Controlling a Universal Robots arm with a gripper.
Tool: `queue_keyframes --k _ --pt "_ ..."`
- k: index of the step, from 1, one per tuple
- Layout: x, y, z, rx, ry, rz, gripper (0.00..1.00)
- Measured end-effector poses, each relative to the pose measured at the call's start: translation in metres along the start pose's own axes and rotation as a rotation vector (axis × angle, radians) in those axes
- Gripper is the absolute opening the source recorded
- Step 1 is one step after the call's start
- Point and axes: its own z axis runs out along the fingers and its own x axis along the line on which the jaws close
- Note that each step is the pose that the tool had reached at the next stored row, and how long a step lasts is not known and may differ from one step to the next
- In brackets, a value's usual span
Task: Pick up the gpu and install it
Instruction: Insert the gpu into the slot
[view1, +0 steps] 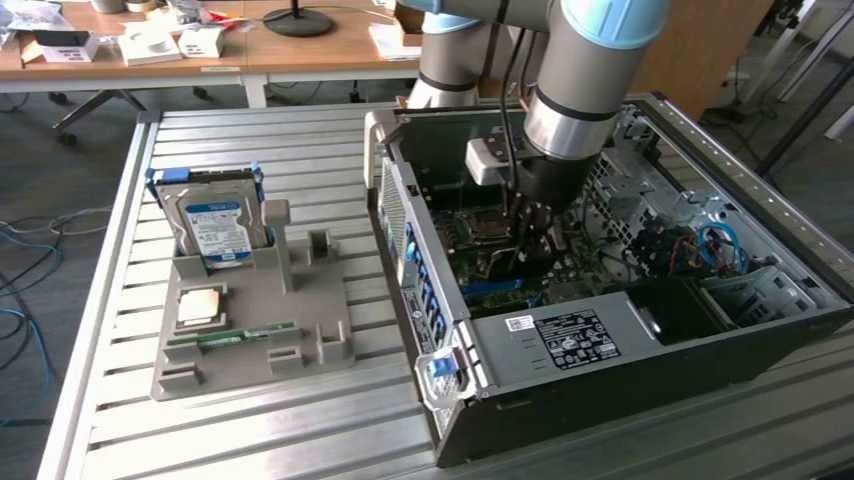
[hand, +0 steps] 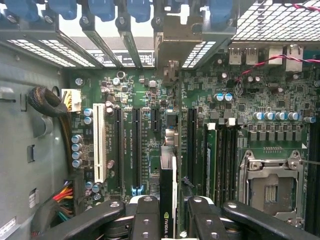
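GPU (hand: 168, 192) sits pinched edge-on in the end effector (hand: 168, 220), jaws partly closed around it, close over the motherboard (hand: 145, 150) — any tilt or sideways drift could jam the card or scrape nearby components.

Green NVIDIA logo showing on the gpu (hand: 167, 217), power supply label (view1: 574, 337) and hard drive label (view1: 223, 228) carrying print too small for reading.
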Motion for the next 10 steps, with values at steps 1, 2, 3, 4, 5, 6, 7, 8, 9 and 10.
queue_keyframes --k 1,2,3,4,5,6,7,8,9,10 --pt "0.0 0.0003 0.0 0.0001 0.0 0.0 0.26" --pt "0.0 0.0007 0.0001 0.0001 0.0001 0.0 0.26" --pt "0.0001 0.0008 0.0002 0.0001 0.0002 0.0 0.26" --pt "0.0001 0.0008 0.0008 0.0008 0.0001 0.0 0.26" --pt "0.0001 0.0009 0.0015 0.0018 -0.0001 -0.001 0.26" --pt "0.0001 0.0009 0.0017 0.0021 0.0001 -0.001 0.26" --pt "0.0001 0.0009 0.0017 0.0021 0.0002 -0.002 0.26" --pt "0.0001 0.001 0.0017 0.0021 0.0003 -0.002 0.26" --pt "0.0 0.0011 0.002 0.0024 0.0001 -0.002 0.26" --pt "-0.0001 0.0013 0.0026 0.003 -0.0002 -0.002 0.26"
